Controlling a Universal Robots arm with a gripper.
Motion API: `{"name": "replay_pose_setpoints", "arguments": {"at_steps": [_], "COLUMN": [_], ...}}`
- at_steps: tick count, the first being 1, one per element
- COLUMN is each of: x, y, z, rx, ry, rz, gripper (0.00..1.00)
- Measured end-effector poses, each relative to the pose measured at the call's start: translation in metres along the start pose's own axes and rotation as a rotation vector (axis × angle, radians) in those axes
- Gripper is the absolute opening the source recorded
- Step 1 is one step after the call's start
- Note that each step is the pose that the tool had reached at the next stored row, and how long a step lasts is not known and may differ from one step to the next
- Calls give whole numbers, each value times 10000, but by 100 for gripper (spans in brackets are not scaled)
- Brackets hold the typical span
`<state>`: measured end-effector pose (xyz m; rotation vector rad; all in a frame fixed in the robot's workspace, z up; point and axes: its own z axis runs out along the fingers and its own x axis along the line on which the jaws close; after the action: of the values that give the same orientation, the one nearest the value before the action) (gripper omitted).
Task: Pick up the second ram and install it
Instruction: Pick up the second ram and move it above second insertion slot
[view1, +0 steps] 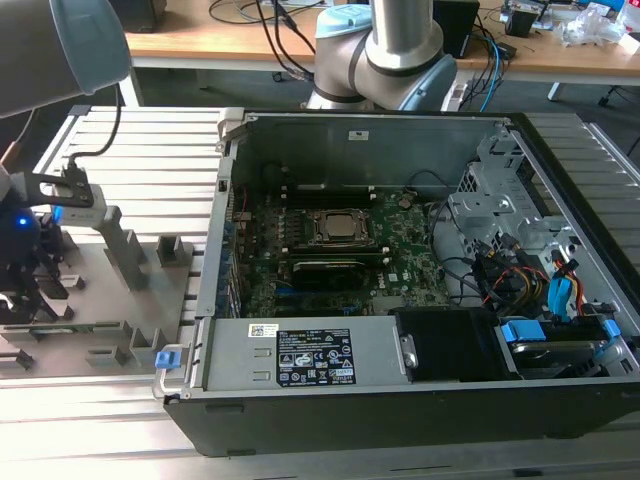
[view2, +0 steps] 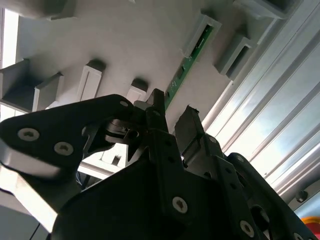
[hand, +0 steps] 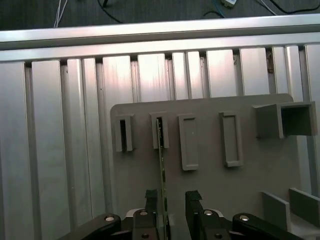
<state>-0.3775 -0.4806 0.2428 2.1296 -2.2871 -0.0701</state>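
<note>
Tool (hand: 171, 196) part open, black jaws straddling thin, flat green second ram (hand: 161, 160), ungripped.

Arm (view1: 60, 45) reaches down at ext. view's left, end effector (hand: 172, 196) w/ fingers (hand: 151, 197) parted.

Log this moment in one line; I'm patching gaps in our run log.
stage: pre-grasp | hand: open, astride ram | ram: on edge in holder slot, not lifted

Entry: one open computer case (view1: 400, 420) holding one motherboard (view1: 400, 230); one grey holder plate (hand: 215, 185) carrying four narrow slot blocks (hand: 231, 140) in a row and one larger open box (hand: 285, 120); one green ram stick (hand: 161, 160); one two-fingered hand (hand: 172, 196).
</note>
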Motion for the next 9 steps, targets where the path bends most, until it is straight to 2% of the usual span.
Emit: {"name": "replay_pose_setpoints", "arguments": {"at_steps": [5, 9], "x": [50, 57], "y": [-6, -26], "z": [32, 131], "rx": [0, -2], "ry": [9, 16], "rz": [-36, -179], "gripper": [36, 36]}}
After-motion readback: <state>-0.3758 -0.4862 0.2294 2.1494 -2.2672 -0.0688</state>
